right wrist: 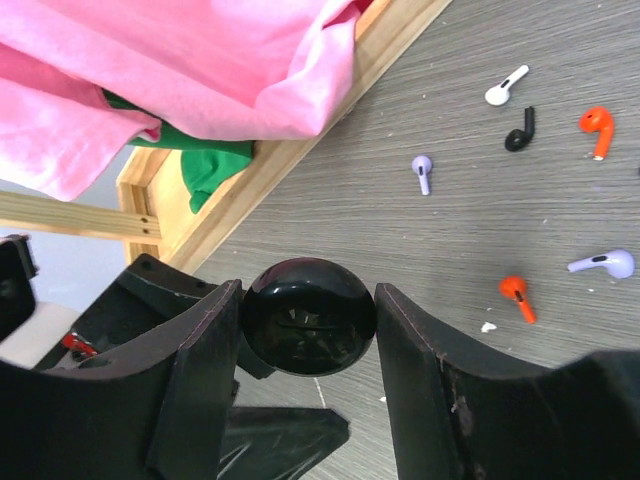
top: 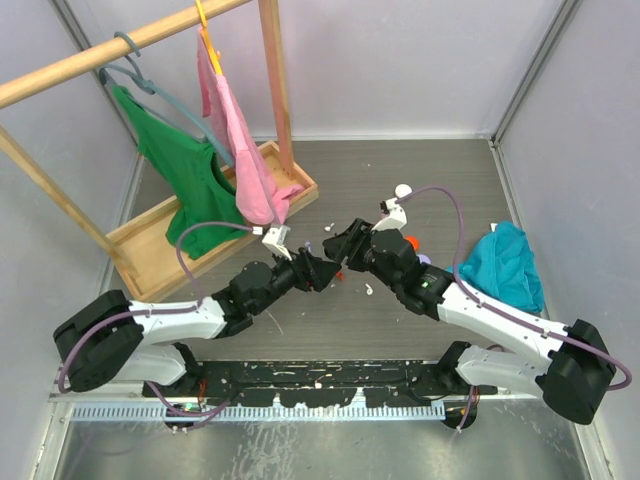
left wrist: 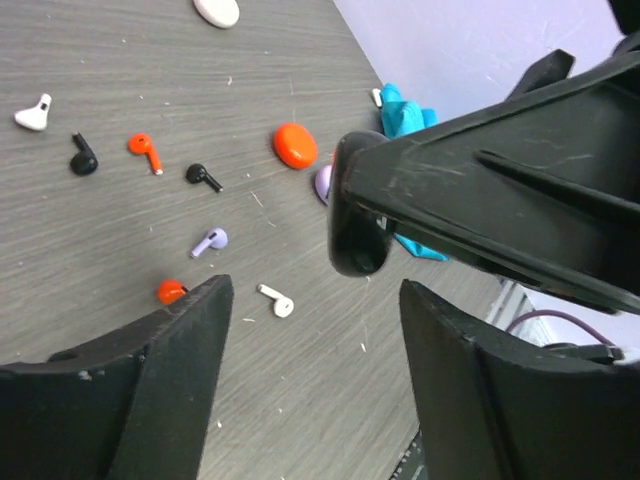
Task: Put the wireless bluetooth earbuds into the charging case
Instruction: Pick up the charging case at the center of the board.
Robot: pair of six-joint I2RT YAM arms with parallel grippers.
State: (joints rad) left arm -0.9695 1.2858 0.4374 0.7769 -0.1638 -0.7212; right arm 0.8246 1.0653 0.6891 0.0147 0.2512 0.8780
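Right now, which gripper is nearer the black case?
Right. The right gripper is clamped on the black case, a finger on each side. The left gripper faces it with jaws open, the case ahead of its tips, not between them.

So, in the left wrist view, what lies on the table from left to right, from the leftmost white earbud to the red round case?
White earbud, black earbud, red earbud, second black earbud, red round case. Left out as overlapping: lilac earbud, half-hidden red earbud, white case.
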